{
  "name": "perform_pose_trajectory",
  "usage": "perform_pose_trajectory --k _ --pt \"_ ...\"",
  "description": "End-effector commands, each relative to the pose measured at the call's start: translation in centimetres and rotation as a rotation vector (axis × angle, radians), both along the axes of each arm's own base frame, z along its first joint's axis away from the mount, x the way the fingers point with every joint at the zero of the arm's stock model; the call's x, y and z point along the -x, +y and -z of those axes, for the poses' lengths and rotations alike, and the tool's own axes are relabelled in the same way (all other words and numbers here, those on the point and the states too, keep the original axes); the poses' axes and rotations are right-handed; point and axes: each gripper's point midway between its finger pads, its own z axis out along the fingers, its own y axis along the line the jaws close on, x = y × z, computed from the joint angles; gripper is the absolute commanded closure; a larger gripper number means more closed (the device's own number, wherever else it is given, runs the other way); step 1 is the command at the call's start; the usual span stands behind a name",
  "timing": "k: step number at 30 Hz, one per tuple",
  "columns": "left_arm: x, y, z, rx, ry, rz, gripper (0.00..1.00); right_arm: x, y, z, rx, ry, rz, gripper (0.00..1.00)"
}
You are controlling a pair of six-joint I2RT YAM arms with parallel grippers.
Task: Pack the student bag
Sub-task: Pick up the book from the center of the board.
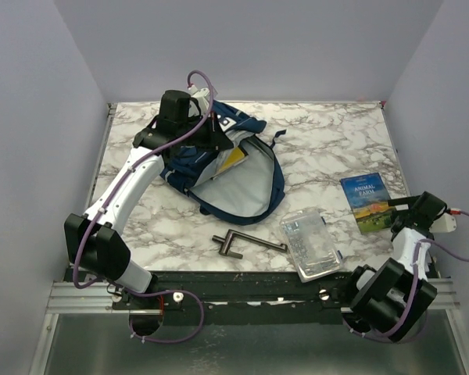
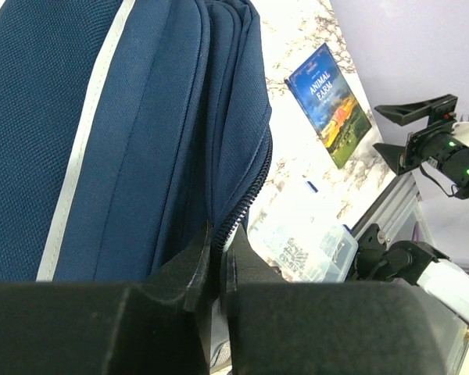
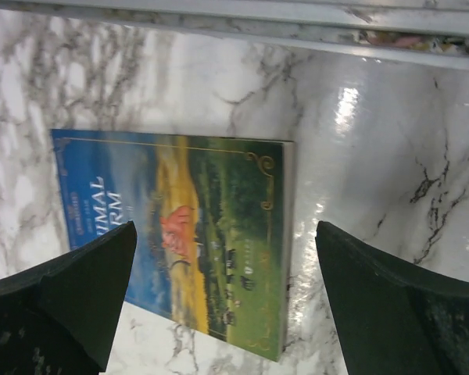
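the student bag [image 1: 242, 183] is laid open on the far left part of the marble table [image 1: 328, 133], its pale lining exposed. its zipper edge is pinched between the nearly closed jaws of the left gripper [image 2: 220, 248]. the right gripper [image 3: 225, 234] is spread wide, with nothing in it, just above a paperback book [image 3: 180, 242] lying flat. a clear plastic case [image 1: 313, 244] and a dark metal tool [image 1: 246, 244] are set near the front edge, apart from the bag.
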Motion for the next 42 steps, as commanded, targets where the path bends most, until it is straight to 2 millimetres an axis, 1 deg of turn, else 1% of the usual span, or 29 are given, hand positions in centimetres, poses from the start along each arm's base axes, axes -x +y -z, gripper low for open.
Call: perform_pose_trajectory --k 1,3,5,6,8,10,12,14,15,17,19,20,21,22,23,24,26,27,29,31,34,35,36,37,38,41,42 --pt "0.1 -1.2 -3.6 0.072 -0.141 0.049 0.86 -0.1 0.6 2.2 -0.067 0.009 -0.041 0.00" --pt "0.5 -1.2 -3.7 0.053 -0.170 0.048 0.80 -0.6 0.8 2.8 -0.078 0.019 -0.091 0.01" --pt "0.9 -1.2 -3.7 0.026 -0.208 0.048 0.70 -1.1 1.0 3.0 -0.069 0.017 -0.144 0.02" --pt "1.3 -1.4 -3.9 0.010 -0.238 0.054 0.64 -1.3 1.0 3.0 -0.067 0.015 -0.161 0.02" --pt "2.1 -2.0 -4.2 -0.016 -0.287 0.071 0.55 -2.0 1.5 2.8 -0.066 -0.017 -0.210 0.04" --pt "3.2 -2.9 -4.5 -0.029 -0.320 0.094 0.48 -2.6 2.3 2.8 -0.075 -0.052 -0.262 0.07" --pt "4.2 -3.9 -4.8 -0.017 -0.322 0.123 0.46 -3.6 2.9 2.7 -0.084 -0.107 -0.311 0.10" --pt "5.2 -5.2 -4.8 0.010 -0.302 0.154 0.45 -4.5 4.1 2.9 -0.120 -0.143 -0.363 0.15" --pt "5.6 -6.0 -4.7 0.028 -0.284 0.171 0.45 -5.1 5.0 3.0 -0.127 -0.145 -0.400 0.16" --pt "6.1 -7.6 -4.4 0.065 -0.252 0.194 0.44 -6.9 7.4 2.8 -0.095 -0.118 -0.490 0.17" --pt "6.4 -9.3 -3.8 0.094 -0.217 0.213 0.42 -8.7 11.2 2.1 -0.078 -0.110 -0.597 0.16" --pt "6.6 -10.2 -3.4 0.102 -0.200 0.221 0.42 -9.5 13.6 1.4 -0.095 -0.136 -0.658 0.16" --pt "6.4 -11.0 -3.0 0.109 -0.176 0.219 0.42 -10.0 15.9 0.6 -0.123 -0.168 -0.712 0.16" --pt "6.3 -11.7 -2.6 0.114 -0.150 0.215 0.42 -10.2 17.6 0.0 -0.143 -0.195 -0.759 0.16" --pt "6.0 -12.5 -2.0 0.118 -0.125 0.213 0.42 -10.3 18.6 -0.7 -0.156 -0.216 -0.790 0.16" --pt "5.7 -13.2 -1.4 0.121 -0.100 0.206 0.42 -10.4 19.0 -1.3 -0.162 -0.231 -0.810 0.16" --pt "4.9 -14.5 -0.5 0.111 -0.081 0.183 0.41 -11.0 18.4 -2.6 -0.098 -0.229 -0.825 0.16" --pt "4.6 -15.2 0.0 0.100 -0.081 0.182 0.40 -11.4 17.5 -3.2 -0.048 -0.206 -0.814 0.14" --pt "3.9 -16.4 1.2 0.075 -0.079 0.182 0.38 -12.1 15.6 -3.6 0.028 -0.154 -0.782 0.10" --pt "3.3 -17.8 2.1 0.055 -0.071 0.197 0.38 -12.5 14.1 -3.1 0.036 -0.109 -0.756 0.10" --pt "2.1 -19.7 3.8 0.011 -0.063 0.224 0.38 -13.6 12.2 -2.8 0.018 -0.126 -0.715 0.10" --pt "1.8 -20.2 4.7 -0.012 -0.055 0.236 0.38 -14.1 12.1 -2.8 -0.001 -0.156 -0.721 0.10" --pt "1.4 -20.8 4.9 -0.022 -0.056 0.244 0.38 -14.5 12.1 -2.5 -0.028 -0.170 -0.725 0.11" --pt "1.0 -21.2 5.9 -0.043 -0.044 0.251 0.38 -14.9 12.3 -2.1 -0.053 -0.173 -0.733 0.12" --pt "0.7 -21.7 6.0 -0.047 -0.046 0.257 0.38 -15.1 12.3 -1.5 -0.075 -0.163 -0.737 0.12" --pt "-0.7 -23.0 7.3 -0.070 -0.056 0.272 0.38 -15.6 12.8 -0.4 -0.116 -0.163 -0.756 0.16" --pt "-1.1 -23.4 7.6 -0.076 -0.058 0.272 0.38 -15.7 13.0 -0.2 -0.131 -0.169 -0.758 0.19"
